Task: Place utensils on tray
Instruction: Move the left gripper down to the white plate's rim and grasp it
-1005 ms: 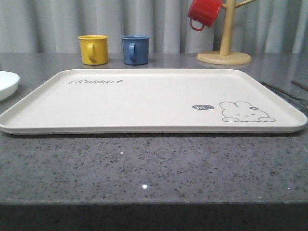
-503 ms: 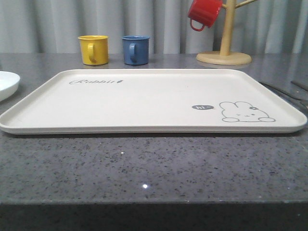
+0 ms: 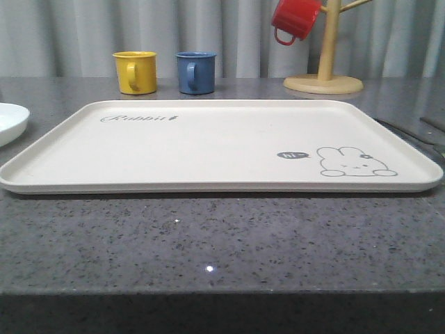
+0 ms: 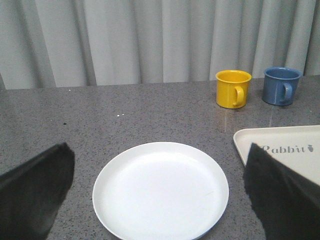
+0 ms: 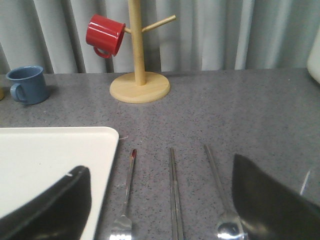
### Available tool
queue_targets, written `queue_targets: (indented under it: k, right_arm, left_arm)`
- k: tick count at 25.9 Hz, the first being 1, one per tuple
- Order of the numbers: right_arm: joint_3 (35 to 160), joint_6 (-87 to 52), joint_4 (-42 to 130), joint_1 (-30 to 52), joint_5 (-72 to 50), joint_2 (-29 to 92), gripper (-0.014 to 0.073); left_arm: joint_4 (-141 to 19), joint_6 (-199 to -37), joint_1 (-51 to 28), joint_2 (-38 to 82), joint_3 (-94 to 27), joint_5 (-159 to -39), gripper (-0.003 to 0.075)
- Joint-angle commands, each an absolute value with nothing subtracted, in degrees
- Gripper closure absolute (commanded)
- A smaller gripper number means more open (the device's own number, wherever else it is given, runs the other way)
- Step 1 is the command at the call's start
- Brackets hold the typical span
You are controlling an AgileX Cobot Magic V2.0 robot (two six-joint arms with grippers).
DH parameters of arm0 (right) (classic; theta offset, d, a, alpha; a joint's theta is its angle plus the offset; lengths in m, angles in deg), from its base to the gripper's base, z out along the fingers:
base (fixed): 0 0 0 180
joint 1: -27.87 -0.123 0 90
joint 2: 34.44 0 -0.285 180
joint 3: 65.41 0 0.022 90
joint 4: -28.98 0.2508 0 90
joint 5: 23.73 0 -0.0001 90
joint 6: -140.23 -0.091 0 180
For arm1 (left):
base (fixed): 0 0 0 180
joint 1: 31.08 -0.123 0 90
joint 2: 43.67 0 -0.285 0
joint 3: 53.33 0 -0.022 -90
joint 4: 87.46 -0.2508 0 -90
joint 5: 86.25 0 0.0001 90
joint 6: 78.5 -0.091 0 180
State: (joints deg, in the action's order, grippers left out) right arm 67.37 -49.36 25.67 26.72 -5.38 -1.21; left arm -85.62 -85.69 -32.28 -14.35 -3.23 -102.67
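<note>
The cream tray (image 3: 222, 149) with the rabbit drawing lies flat mid-table with nothing on it. A round white plate (image 4: 160, 190) rests on the grey counter left of the tray, and its rim (image 3: 10, 122) shows at the left border of the front view. My left gripper (image 4: 159, 155) hovers open over the plate, one dark finger on each side. To the right of the tray (image 5: 45, 160) a steel fork (image 5: 127, 190), a pair of chopsticks (image 5: 174, 190) and a spoon (image 5: 220, 190) lie side by side. Above them my right gripper (image 5: 160, 165) is open and holds nothing.
A yellow mug (image 3: 135, 72) and a blue mug (image 3: 195, 72) stand behind the tray. A wooden mug stand (image 3: 324, 83) at the back right carries a red mug (image 3: 295, 19). Grey curtains close off the far side.
</note>
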Motion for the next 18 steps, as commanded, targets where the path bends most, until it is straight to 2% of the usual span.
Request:
queue_targets:
  k: [1, 7, 9, 18]
  right_arm:
    - [69.49, -49.06, 25.48, 26.70, -9.88, -0.59, -0.0050]
    - [69.49, -49.06, 25.48, 26.70, -9.88, -0.59, -0.0050]
    - [69.49, -49.06, 25.48, 26.70, -9.88, -0.59, -0.0050]
    - [69.49, -49.06, 25.48, 26.70, -9.88, -0.59, -0.0050]
  left_arm:
    - [-85.45, -85.51, -32.29, -13.62, -5.35, -97.85, 0.0055]
    - [-84.50, -85.51, -31.83, -11.51, -6.39, -97.18, 0.0114]
    - [-84.91, -85.75, -29.11, -4.19, -10.21, -98.83, 0.0122]
    - [-85.64, -93.26, -20.26, 17.60, -25.40, -121.27, 0.0122]
